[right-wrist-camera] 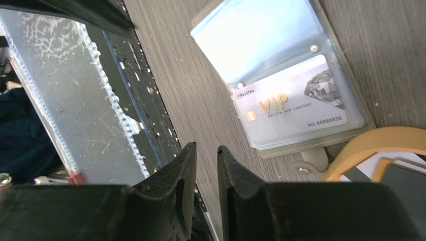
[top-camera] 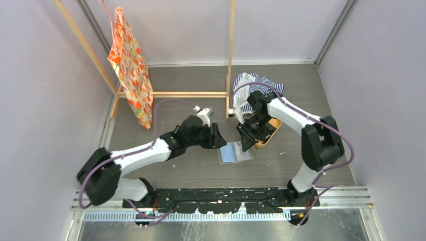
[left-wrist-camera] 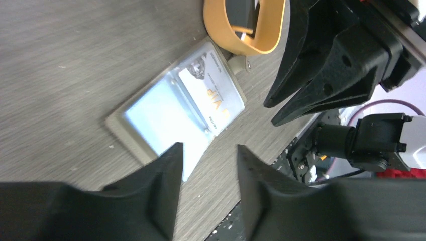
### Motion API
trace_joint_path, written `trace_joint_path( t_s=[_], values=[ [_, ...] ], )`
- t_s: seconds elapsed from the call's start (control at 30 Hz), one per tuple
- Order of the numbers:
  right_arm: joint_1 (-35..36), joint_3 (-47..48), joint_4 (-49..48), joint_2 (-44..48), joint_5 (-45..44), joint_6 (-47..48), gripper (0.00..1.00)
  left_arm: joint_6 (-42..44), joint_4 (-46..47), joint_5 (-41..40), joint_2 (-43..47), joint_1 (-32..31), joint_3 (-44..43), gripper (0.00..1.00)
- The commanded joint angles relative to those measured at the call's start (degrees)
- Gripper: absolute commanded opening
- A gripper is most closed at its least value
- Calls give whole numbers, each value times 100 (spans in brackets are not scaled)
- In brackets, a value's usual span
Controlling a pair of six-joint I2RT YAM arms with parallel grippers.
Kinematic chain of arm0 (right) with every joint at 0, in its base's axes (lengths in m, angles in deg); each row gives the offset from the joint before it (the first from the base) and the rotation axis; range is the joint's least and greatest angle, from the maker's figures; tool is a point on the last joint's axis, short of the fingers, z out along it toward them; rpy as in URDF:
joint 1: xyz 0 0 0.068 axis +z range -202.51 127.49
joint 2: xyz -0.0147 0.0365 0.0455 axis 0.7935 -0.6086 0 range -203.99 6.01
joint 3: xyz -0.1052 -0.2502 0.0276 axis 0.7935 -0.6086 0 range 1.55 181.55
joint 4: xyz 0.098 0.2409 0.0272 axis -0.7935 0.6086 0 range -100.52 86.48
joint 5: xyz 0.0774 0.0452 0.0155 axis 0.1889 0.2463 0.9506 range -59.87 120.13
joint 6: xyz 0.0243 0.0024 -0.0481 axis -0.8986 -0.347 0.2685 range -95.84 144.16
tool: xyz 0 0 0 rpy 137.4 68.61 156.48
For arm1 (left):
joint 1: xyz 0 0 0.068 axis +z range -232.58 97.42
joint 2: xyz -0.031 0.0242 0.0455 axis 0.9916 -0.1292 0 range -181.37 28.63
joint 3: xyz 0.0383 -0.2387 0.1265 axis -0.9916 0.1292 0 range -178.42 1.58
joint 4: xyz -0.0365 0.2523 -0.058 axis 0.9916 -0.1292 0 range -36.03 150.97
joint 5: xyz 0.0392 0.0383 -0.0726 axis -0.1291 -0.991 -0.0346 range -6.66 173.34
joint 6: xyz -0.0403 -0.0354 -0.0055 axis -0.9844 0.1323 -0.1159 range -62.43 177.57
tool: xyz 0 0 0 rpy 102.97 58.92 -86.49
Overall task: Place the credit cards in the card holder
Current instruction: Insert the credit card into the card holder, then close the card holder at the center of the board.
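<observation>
The card holder lies opened flat on the grey worktop, between the two arms, with its clear sleeves facing up so cards can be slid in. One pale VIP card sits inside a sleeve on the half nearest the orange tray. The tray rests just beside the holder's closing tab. More cards, one dark and one white, lie in that tray, close enough to be an easy reach. The left arm stretches in low from the left with its wrist tipped down. The left fingers hang apart and empty just beside the holder's left edge, probably placed to steady it. The right arm arches over from the right, elbow high and wrist folded down. The right fingers stand only narrowly apart with nothing between them, poised over the holder's right edge next to the tray. Neither arm grips anything, so the likely next step is fetching another card from the tray.
</observation>
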Motion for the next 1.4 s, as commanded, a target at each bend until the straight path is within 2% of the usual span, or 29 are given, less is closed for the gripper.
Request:
trace_joint_path(
  t_s=[0.0,0.03,0.07,0.2,0.37,0.57,0.73,0.9,1.03,1.37],
  values=[
    [-343,39,7,561,420,262,28,454,-374,-1022,927,90,683,86],
    [-419,37,2,589,450,257,28,298,-147,-1022,1109,136,875,97],
    [-492,38,5,608,470,254,28,151,109,-912,1234,204,1098,99],
    [-616,31,-26,574,491,188,28,-424,1264,251,1107,658,1686,100],
    [-620,63,-10,347,500,165,28,-573,1987,1097,63,1098,1561,99],
    [-619,56,-2,254,501,170,29,-1175,3425,2253,-1482,1561,1258,87],
    [-613,56,0,211,493,174,29,-1671,4260,2571,-2266,1567,1231,79],
    [-615,64,14,183,510,190,29,-1653,4322,2557,-2611,1568,1354,76],
    [-617,73,43,165,532,208,29,-1570,4264,2672,-2993,1567,1323,68],
    [-616,103,97,110,533,250,29,-2167,5322,2815,-3666,1462,1367,53]
  ],
)
